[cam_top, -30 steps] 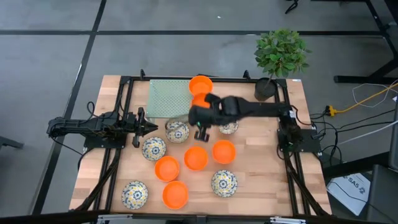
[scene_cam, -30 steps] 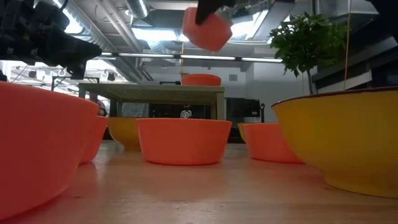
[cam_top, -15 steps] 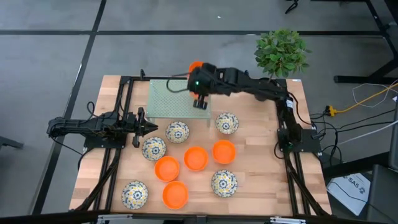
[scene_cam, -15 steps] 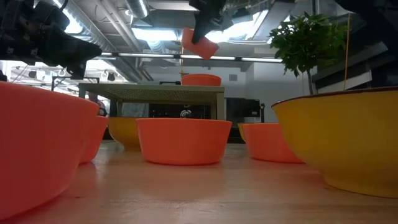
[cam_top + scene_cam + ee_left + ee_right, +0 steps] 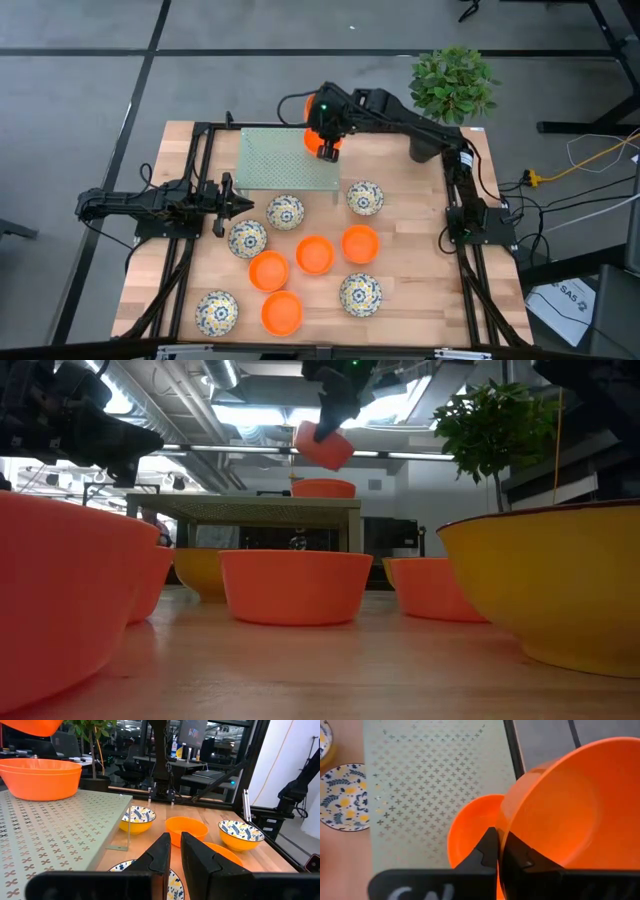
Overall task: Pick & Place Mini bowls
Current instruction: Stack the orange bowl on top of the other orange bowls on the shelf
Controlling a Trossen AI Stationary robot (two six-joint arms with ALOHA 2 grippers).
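My right gripper (image 5: 327, 149) hangs over the far right corner of the raised green perforated shelf (image 5: 275, 160), shut on a plain orange mini bowl (image 5: 323, 445). A second orange bowl (image 5: 323, 488) sits on its base on the shelf directly below. Four more orange bowls (image 5: 315, 254) and several floral bowls (image 5: 285, 212) rest on the wooden table. My left gripper (image 5: 222, 205) waits at the table's left beside the shelf, shut and empty. My right gripper (image 5: 499, 845) pinches the held orange bowl by its rim (image 5: 502, 822), one finger inside the bowl and one outside. The fingers come from above, pointing down. The bowl is lifted clear and hangs tilted below the fingers, above the shelf's bowl (image 5: 467, 832).
A dark pot with a green plant (image 5: 452, 85) stands at the table's far right corner, close to my right arm. Black frame rails (image 5: 195, 160) run along both sides of the table. Bare wood shows along the near edge between the bowls.
My right gripper has carried the orange bowl from above the table's middle toward the far edge, coming over the shelf's far right corner and the bowl resting there. It has stayed shut on the bowl, which stays tilted.
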